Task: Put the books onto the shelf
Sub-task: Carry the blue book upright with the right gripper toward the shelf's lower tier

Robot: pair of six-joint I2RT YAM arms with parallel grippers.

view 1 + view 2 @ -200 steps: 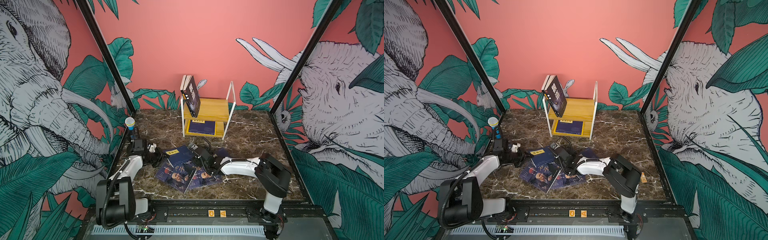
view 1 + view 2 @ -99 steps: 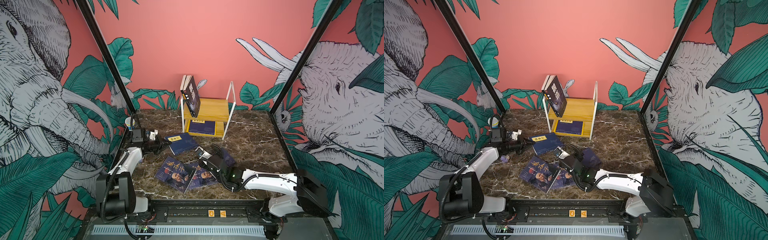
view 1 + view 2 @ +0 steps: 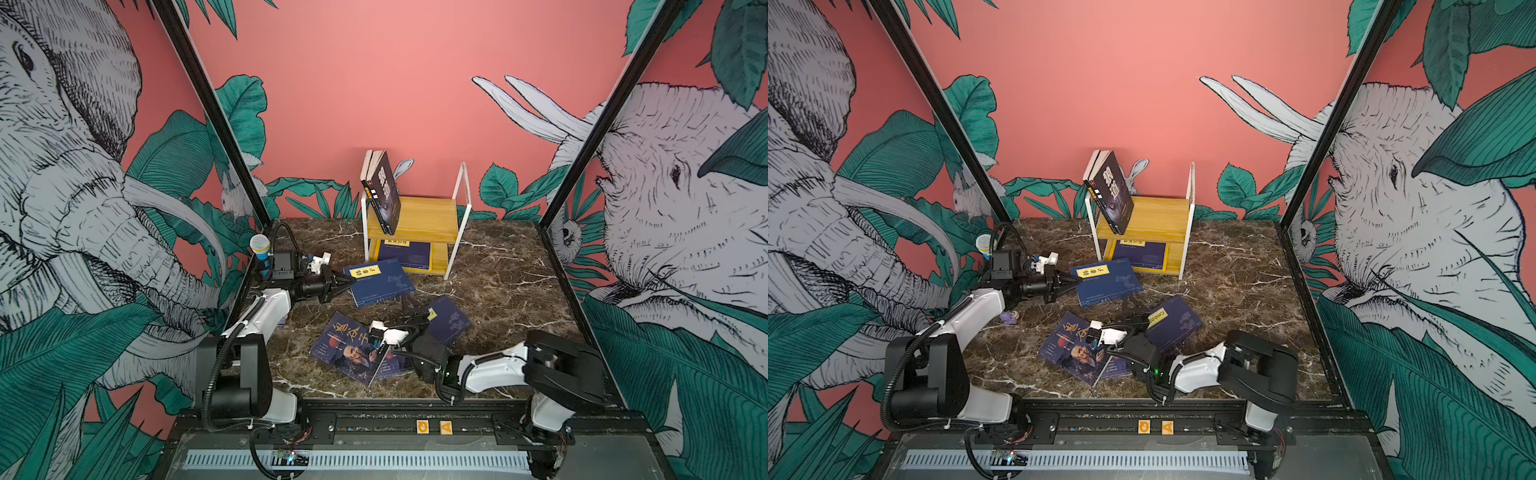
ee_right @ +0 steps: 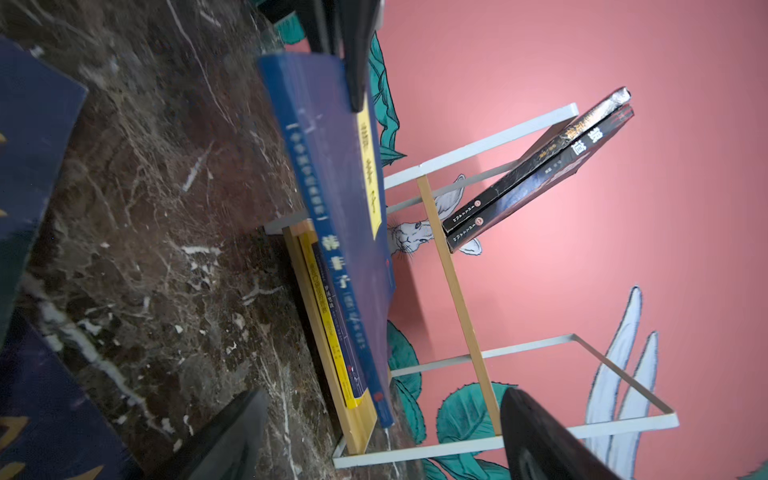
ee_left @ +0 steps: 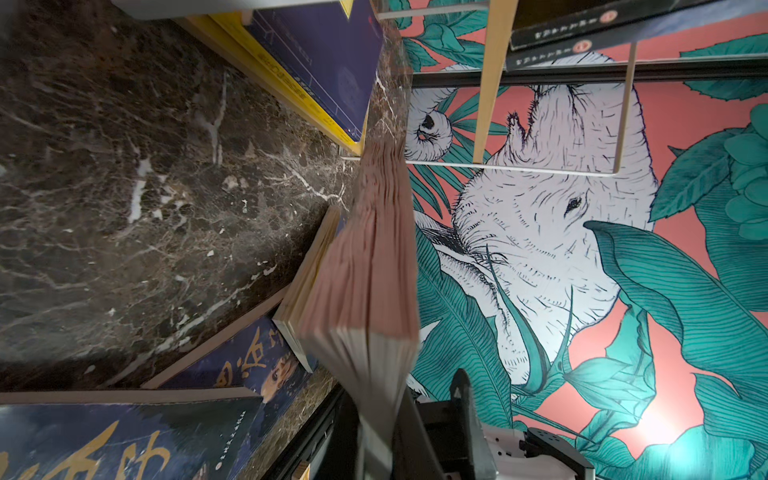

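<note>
Your held book, navy w/ a yellow label, is in the left gripper, jaws clamped on its left edge. It looks raised off the marble table, just in front of the shelf and short of the lower tier. The left wrist view gives you only its fanned page edge.

On the shelf's top board, a black wolf-eye book leans against the left side of the frame, w/ a second dark book behind it. A flat navy book lies on the lower tier.

On the marble nearer you, the portrait book overlaps another navy cover. A labelled navy book lies askew just right of them.

The right gripper sits low btw the portrait book and the labelled navy book. Its jaws are wide apart w/ nothing btw them, and the right wrist view shows both fingers spread.
</note>
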